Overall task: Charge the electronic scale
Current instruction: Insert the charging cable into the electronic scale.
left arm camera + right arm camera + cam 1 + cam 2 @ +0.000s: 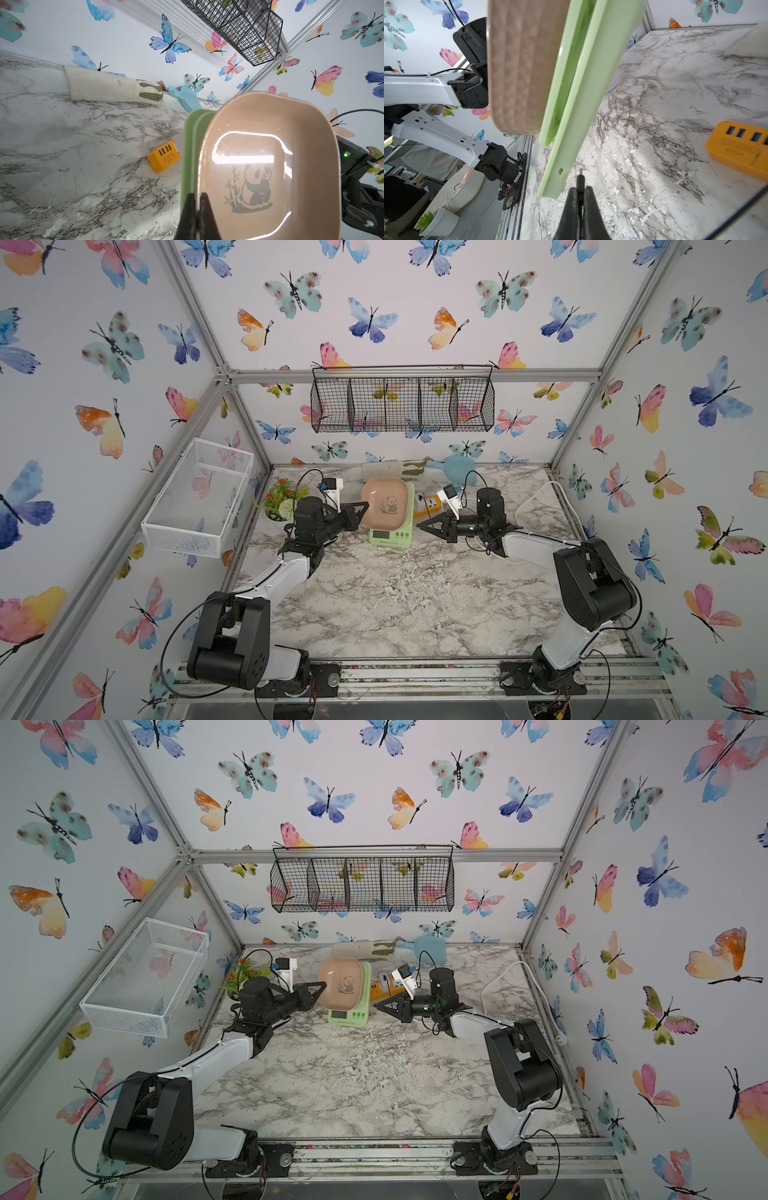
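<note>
The electronic scale point(390, 536) stands at the back middle of the table, a pale-green body with its display facing the front. Its pinkish-tan panda platter point(384, 502) sits on top. My left gripper point(365, 506) is shut on the platter's left rim; in the left wrist view the fingertips point(204, 197) pinch that rim. My right gripper point(419, 526) is just right of the scale, shut on a black charging plug point(580, 178). The plug's metal tip lies close beside the small port point(560, 170) in the scale's green side, not touching it.
An orange power strip point(428, 506) lies behind the scale's right side, with a white cable point(540, 497) running to the right wall. A potted plant point(282, 497) stands at the back left. A blue scoop point(455, 466) lies along the back wall. A black wire basket point(403, 404) hangs above it.
</note>
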You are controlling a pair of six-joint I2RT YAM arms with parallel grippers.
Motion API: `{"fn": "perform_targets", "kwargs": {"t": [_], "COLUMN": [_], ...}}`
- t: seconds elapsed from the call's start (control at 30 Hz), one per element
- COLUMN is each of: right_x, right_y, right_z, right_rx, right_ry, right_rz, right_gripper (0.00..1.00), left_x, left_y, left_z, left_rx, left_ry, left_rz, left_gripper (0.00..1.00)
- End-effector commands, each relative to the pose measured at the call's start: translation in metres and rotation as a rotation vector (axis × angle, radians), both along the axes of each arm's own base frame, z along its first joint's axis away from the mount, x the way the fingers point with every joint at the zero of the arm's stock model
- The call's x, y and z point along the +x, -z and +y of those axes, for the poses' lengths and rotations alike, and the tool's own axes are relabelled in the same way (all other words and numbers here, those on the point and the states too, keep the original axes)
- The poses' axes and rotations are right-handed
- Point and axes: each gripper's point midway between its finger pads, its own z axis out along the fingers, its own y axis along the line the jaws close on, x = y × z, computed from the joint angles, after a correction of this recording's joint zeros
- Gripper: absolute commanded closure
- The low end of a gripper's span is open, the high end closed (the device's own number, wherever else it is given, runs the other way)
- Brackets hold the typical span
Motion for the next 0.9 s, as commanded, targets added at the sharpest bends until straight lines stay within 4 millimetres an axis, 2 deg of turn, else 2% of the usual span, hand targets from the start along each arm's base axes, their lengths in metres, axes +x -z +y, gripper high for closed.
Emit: {"fn": "perform_targets", "kwargs": {"t": [0.0,0.57,0.87], "right_x": [-0.013,-0.019,-0.019], "right_y": [-0.016,-0.028,-0.026], "right_z": [0.001,-0.001,0.001], "right_rx": [0.036,0.063,0.072], "right_ry": [-0.05,-0.063,-0.074], "right_rz": [-0.045,-0.085,-0.069], "right_gripper": [0.98,0.98,0.98], "left_x": [0.003,0.002,0.003], "left_y": [-0.031,-0.031,-0.031], "left_z": [-0.002,-0.003,-0.004], "left_rx": [-0.063,-0.084,-0.093], "left_ry": [0.016,0.029,0.034], "left_rz": [-0.11,-0.115,-0.113], "left_gripper": [1.0,1.0,1.0]}}
